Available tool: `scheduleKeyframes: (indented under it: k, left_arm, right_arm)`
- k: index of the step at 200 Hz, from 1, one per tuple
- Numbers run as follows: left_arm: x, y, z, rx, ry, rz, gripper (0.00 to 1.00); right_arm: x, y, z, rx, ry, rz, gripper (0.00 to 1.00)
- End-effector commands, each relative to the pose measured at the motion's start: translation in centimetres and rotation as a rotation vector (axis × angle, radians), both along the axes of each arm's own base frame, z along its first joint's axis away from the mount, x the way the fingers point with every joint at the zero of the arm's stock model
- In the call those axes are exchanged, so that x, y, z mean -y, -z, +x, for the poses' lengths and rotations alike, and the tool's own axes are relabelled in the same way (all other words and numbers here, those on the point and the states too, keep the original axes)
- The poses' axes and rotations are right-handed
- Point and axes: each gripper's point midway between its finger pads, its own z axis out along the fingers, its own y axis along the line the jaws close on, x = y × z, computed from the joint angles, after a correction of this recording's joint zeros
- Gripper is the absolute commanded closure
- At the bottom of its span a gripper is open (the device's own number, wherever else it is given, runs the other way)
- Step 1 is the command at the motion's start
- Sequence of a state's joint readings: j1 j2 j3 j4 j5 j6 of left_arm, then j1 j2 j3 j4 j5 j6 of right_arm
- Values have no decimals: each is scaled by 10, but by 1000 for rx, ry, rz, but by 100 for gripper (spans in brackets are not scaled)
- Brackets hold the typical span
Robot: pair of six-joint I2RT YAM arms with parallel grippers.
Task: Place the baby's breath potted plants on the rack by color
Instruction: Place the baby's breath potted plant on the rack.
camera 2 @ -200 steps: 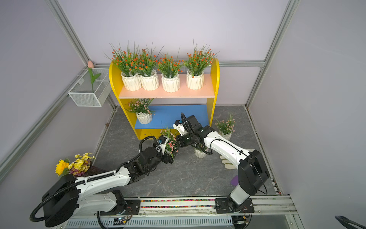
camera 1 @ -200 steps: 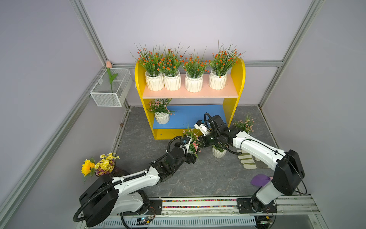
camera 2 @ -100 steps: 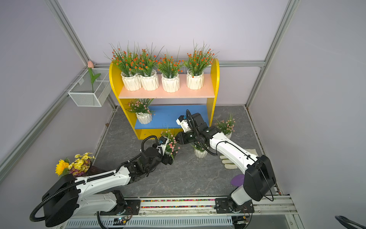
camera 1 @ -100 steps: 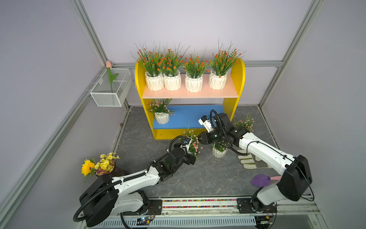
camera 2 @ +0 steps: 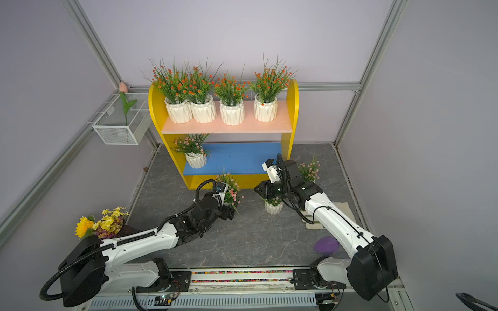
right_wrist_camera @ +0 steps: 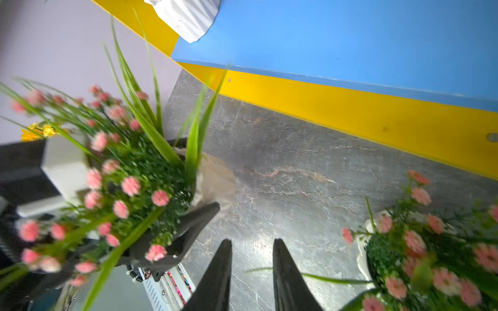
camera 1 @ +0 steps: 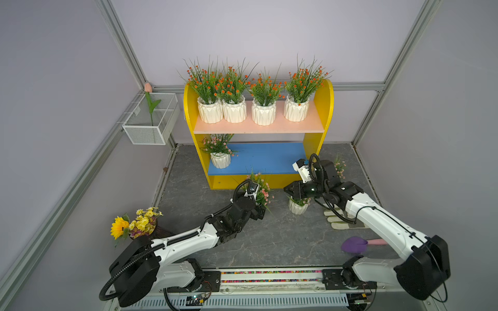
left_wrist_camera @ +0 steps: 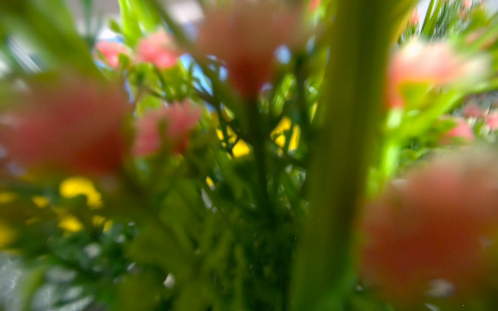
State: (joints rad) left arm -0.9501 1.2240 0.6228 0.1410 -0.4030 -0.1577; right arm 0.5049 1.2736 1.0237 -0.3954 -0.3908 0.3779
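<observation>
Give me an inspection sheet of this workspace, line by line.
Surface: grey marbled tabletop.
Job's things: rack holds four orange plants above, one pink plant below; two pink plants stand on the tabletop.
Clutter: sunflower bouquet, glove, purple trowel.
Grippers: left gripper clamps a fourth pink plant by its pot; right gripper open, empty.
Cables: black hose along left arm, loop at right wrist.
Surroundings: lilac walls, wire basket holding a tulip.

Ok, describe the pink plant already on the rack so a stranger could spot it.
Start at the yellow-sided rack at the back. On its blue board, at the left end, stands one pink plant in a white pot. It is the only pot on that board; the orange plants all stand above.
</observation>
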Motion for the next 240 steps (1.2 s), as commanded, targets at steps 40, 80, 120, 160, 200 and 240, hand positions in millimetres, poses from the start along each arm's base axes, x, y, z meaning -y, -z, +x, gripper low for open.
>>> scheduleKeyframes:
  k: [40, 80, 120, 160, 200, 240]
  left_arm:
    - [3, -91, 42, 127, -158, -149, 33]
    - [3, -112, 70, 148, -197, -196, 32]
    - [7, -128, 102, 164, -239, -203, 32]
    - [12, -130, 138, 164, -303, -199, 32]
    - [5, -125, 169, 184, -400, -180, 32]
    - [-3, -119, 190, 210, -471, -176, 32]
  right_arm:
    - [32, 18, -23, -1, 86, -53, 68]
    - [44, 31, -38, -15, 102, -78, 67]
    - [51, 31, -48, -3, 111, -82, 66]
    - [56, 34, -54, -2, 119, -80, 66]
    - [58, 41, -61, -14, 121, -74, 66]
    - [61, 43, -66, -17, 126, -67, 66]
